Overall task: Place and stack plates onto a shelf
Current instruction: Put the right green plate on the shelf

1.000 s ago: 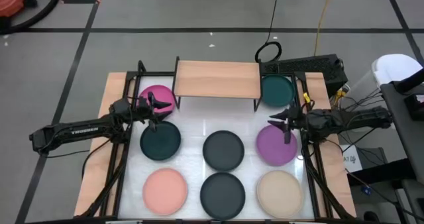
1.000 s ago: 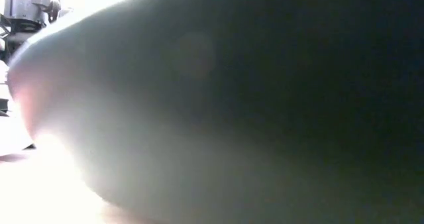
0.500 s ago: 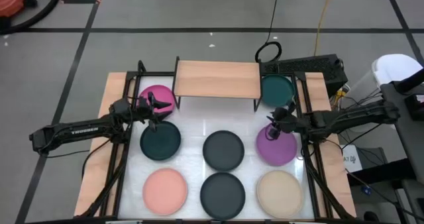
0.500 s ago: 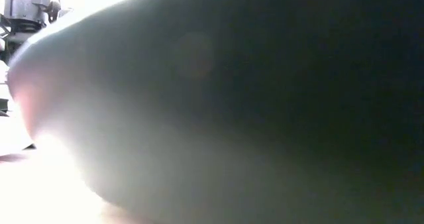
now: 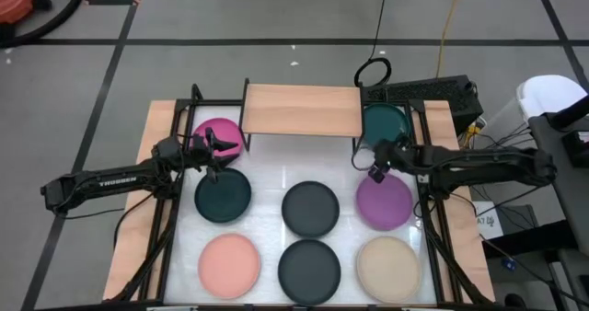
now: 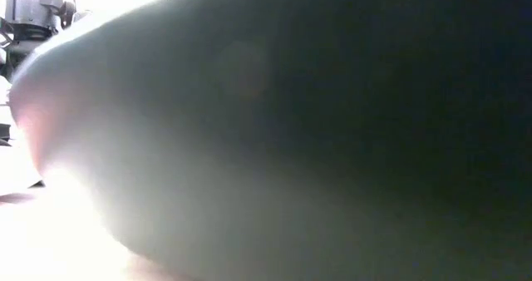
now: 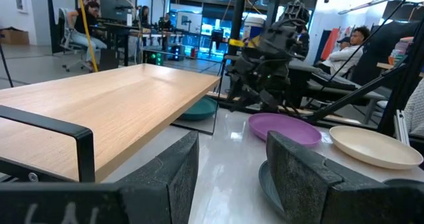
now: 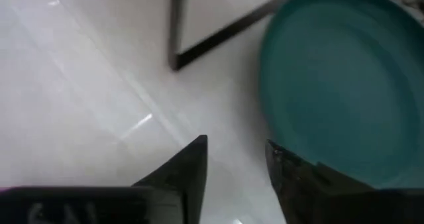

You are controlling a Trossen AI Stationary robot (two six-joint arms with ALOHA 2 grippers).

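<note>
The light-wood shelf stands at the table's far middle. Eight plates lie flat on the white top: magenta, two dark teal, purple, two charcoal, salmon and beige. My right gripper is open, tipped downward over the bare table between the purple plate and the far teal plate, near the shelf's right leg. My left gripper is open between the magenta and near teal plates, facing the shelf board.
The table's black frame rails run along both sides. A power strip and cables lie beyond the far right corner. The low view is filled by a blurred dark shape close to the lens. People sit in the room behind, seen in the left wrist view.
My right gripper has moved from above the purple plate's far edge toward the table's left and far side, ending near the shelf's right leg and the far teal plate. The left arm and all plates have stayed put.
</note>
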